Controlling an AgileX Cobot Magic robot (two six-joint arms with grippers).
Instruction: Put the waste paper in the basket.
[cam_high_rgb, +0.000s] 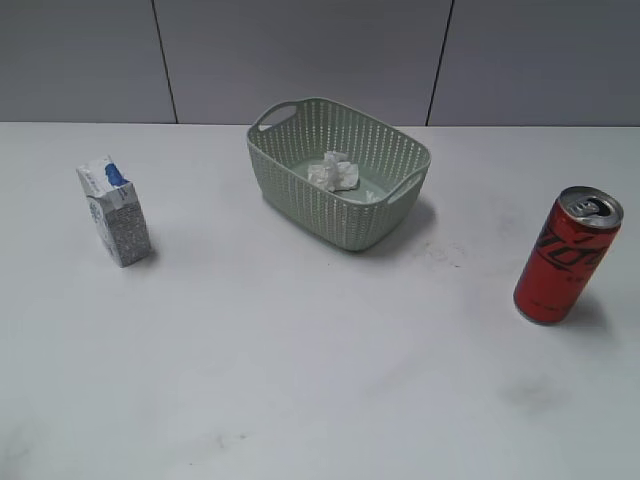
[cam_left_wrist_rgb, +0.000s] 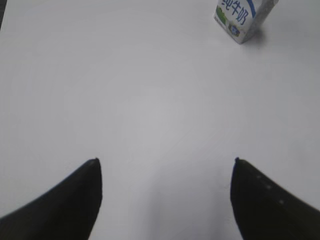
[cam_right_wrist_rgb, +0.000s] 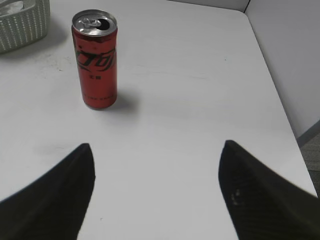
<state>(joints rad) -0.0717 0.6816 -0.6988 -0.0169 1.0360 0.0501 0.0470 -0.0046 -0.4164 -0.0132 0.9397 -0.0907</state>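
Note:
The pale sage-green basket (cam_high_rgb: 338, 172) stands at the back middle of the white table. Crumpled white waste paper (cam_high_rgb: 334, 172) lies inside it on its floor. A corner of the basket (cam_right_wrist_rgb: 22, 25) shows at the top left of the right wrist view, with a bit of white paper (cam_right_wrist_rgb: 12, 7) in it. My left gripper (cam_left_wrist_rgb: 166, 161) is open and empty over bare table. My right gripper (cam_right_wrist_rgb: 156, 146) is open and empty over bare table, nearer than the red can. Neither gripper shows in the exterior view.
A speckled white-and-blue carton (cam_high_rgb: 115, 211) stands at the left; it also shows in the left wrist view (cam_left_wrist_rgb: 243, 17). A red drink can (cam_high_rgb: 567, 256) stands at the right and shows in the right wrist view (cam_right_wrist_rgb: 95, 59). The table's right edge (cam_right_wrist_rgb: 272, 85) is near.

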